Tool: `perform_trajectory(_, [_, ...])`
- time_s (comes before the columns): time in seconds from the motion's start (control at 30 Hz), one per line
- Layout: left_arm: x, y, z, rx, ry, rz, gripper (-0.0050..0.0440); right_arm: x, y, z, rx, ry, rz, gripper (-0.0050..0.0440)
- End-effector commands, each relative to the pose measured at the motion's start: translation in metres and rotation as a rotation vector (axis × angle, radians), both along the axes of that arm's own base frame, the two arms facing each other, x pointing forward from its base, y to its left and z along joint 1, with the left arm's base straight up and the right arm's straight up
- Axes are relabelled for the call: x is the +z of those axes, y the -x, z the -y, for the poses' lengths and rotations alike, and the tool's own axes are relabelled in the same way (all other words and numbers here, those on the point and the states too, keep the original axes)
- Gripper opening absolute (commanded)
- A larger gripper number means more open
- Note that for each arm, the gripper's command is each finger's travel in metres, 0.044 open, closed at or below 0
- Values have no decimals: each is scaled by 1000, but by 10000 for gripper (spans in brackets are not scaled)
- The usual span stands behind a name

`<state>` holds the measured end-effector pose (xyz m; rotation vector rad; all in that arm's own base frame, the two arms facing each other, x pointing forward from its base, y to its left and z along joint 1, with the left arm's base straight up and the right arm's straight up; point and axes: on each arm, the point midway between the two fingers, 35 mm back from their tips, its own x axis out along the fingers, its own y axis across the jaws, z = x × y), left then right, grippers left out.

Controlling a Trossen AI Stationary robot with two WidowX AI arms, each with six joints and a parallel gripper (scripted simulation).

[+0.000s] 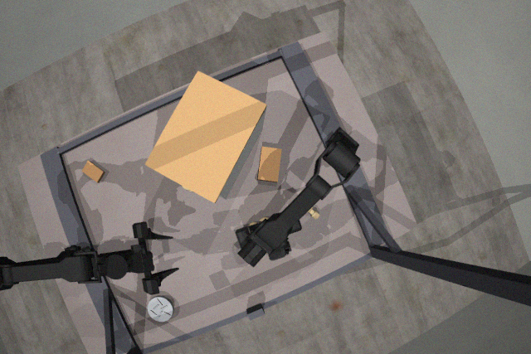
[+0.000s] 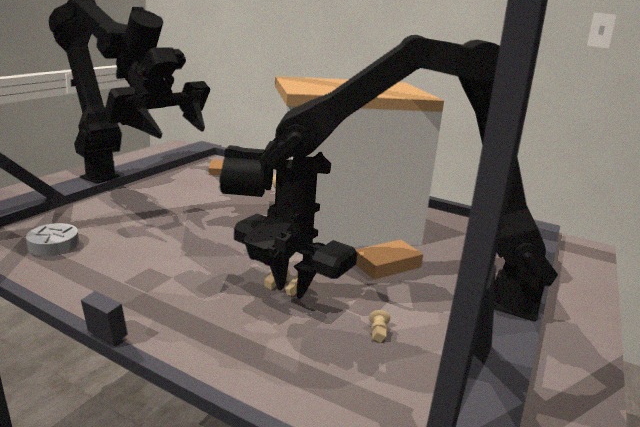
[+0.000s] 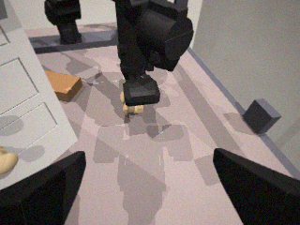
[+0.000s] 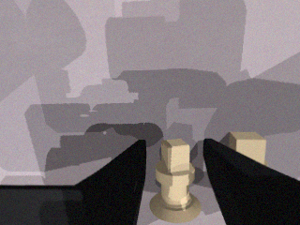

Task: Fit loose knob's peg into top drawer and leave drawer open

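Knob (image 2: 292, 287) (image 3: 123, 97) (image 4: 175, 180) on the table, between the parted fingers of the right pincer (image 1: 265, 236) (image 2: 290, 293) (image 3: 136, 98) (image 4: 174, 146).
Right pincer partly open, pointing down, nothing gripped; square peg faces its wrist camera. Second knob (image 2: 269, 281) (image 3: 133, 109) (image 4: 248, 147) just beside; third knob (image 1: 314, 213) (image 2: 379, 325) lies apart. Left pincer (image 1: 174, 254) (image 2: 181, 133) (image 3: 149, 152) wide open, raised above the table. Cabinet (image 1: 206, 136) (image 2: 372, 169) (image 3: 28, 94) stands near, orange block (image 1: 270, 164) (image 2: 390, 258) (image 3: 65, 86) beside it.
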<state>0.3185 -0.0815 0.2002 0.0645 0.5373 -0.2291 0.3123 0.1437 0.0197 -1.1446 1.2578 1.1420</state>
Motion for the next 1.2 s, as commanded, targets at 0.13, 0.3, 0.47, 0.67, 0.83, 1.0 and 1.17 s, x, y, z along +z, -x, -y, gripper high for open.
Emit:
perform_trajectory(0.13, [2, 0, 0, 8, 6, 35, 400, 7, -6, -3, -3, -18, 31, 77])
perform_trajectory(0.3, [-1, 0, 1, 8, 7, 39, 400, 7, -6, -3, -3, -18, 31, 50])
perform_trajectory(0.47, [-4, 0, 2, 10, 8, 46, 400, 7, -6, -3, -3, -18, 31, 0])
perform_trajectory(0.67, [-4, -2, 3, 12, 10, 70, 400, 42, -9, -4, -7, -28, 52, 10])
perform_trajectory(0.83, [20, -11, 4, 15, 26, 153, 400, 75, -7, -4, -7, -28, 52, 10])
perform_trajectory(1.0, [46, -18, 5, 21, 46, 231, 400, 120, -5, -3, -7, -28, 53, 10])
perform_trajectory(1.17, [56, -23, 10, 7, 56, 255, 400, 130, 19, -17, -4, -25, 40, 10])
